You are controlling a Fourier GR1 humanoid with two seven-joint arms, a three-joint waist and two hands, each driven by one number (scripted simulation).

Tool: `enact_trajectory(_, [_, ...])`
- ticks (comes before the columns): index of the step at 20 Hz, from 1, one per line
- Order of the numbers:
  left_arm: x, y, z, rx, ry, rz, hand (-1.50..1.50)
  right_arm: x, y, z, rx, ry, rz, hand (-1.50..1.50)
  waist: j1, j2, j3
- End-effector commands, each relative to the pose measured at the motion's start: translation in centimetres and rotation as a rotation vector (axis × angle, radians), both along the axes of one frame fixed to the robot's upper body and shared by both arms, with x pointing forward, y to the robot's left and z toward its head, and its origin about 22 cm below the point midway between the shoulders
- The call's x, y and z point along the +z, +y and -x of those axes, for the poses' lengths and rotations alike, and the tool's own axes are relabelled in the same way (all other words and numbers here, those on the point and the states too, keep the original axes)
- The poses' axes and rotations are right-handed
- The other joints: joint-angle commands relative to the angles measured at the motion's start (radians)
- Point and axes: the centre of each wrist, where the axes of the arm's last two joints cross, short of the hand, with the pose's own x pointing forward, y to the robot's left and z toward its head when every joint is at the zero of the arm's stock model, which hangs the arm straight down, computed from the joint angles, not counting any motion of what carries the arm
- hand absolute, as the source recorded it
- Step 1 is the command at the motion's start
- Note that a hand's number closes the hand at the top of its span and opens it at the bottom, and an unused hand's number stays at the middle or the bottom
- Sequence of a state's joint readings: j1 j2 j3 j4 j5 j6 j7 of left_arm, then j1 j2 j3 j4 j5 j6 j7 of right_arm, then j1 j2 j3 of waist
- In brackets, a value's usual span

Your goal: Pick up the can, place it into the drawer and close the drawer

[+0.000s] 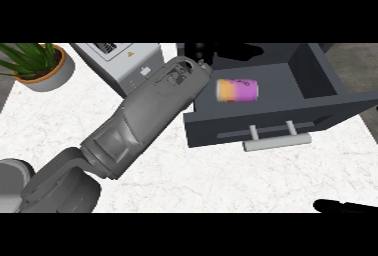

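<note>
Can (238, 90), orange, purple and pink, lying on its side inside the open drawer (310, 80), near the drawer's left wall and apart from the front panel. Drawer dark grey, pulled out over the white marbled surface (192, 175); a pale bar handle (277, 140) projects from its front. Left forearm (140, 125) crosses the surface diagonally to the drawer's rear left corner; left hand (203, 51) dark against the drawer's shadow, so whether its fingers are spread or curled cannot be told. Right hand (343, 206) shows only as a black shape at the lower right edge, finger state likewise indeterminate. Grey appliance (122, 62) and potted plant (37, 65) stand at upper left.
</note>
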State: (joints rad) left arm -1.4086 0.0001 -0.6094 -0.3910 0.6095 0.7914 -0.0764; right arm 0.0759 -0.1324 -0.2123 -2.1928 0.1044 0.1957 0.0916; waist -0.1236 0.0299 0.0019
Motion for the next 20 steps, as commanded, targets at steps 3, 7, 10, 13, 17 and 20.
enact_trajectory(3, [1.2,-0.6,0.2,-0.022,0.003,0.082,-1.5,1.1,1.1,0.4,0.037,-0.064,0.173,-1.5,0.009,-0.003,0.0])
enact_trajectory(7, [1.1,-0.2,0.0,-0.02,-0.026,0.123,-1.5,2.3,2.0,0.0,-0.024,-0.089,0.29,-1.5,0.046,-0.008,-0.002])
enact_trajectory(10, [1.8,-1.0,0.4,-0.017,-0.05,0.098,-1.5,0.9,2.3,-1.4,-0.055,-0.085,0.427,-1.5,0.063,-0.012,-0.001])
enact_trajectory(13, [2.5,-1.5,0.7,-0.023,-0.06,0.109,-1.5,0.7,2.5,-2.6,-0.074,-0.069,0.56,-1.5,0.084,-0.017,-0.001])
enact_trajectory(17, [3.3,-1.2,0.0,-0.012,-0.028,0.099,-1.5,-1.2,4.7,-2.8,-0.092,-0.049,0.677,-1.5,0.103,-0.022,-0.002])
enact_trajectory(20, [2.9,-1.5,0.5,0.0,-0.02,0.102,-1.5,-2.7,4.6,-5.9,-0.086,-0.034,0.76,-1.5,0.112,-0.022,-0.001])
